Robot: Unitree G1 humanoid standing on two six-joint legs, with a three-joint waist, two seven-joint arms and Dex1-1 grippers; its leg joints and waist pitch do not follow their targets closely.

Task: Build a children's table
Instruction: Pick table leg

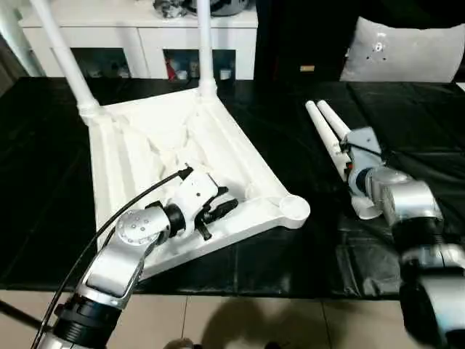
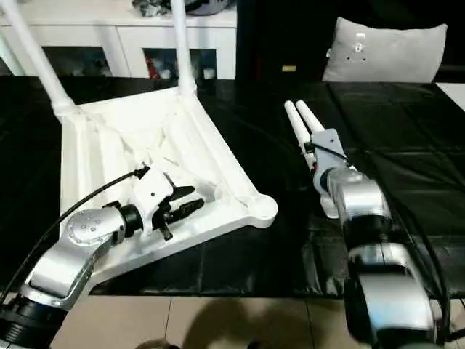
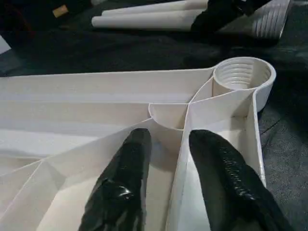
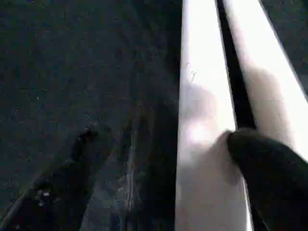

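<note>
Right pincer (image 4: 159, 159) spread astride one loose leg (image 1: 328, 138); neighbouring leg touching, may roll. Left pincer (image 3: 168, 159) parted astride tabletop (image 1: 123, 156) rib; could snag.

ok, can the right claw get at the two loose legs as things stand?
Probably yes. The right claw is open right over the loose legs, one finger already on the nearer leg, nothing in between.

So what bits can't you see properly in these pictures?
- Two screwed-in legs: tops cut off by the head views' upper edge.
- Loose legs: one near end hidden behind the right arm.
- Table top: near corner hidden under the left arm.
- Cabinet shelves: things too small to name.
</note>
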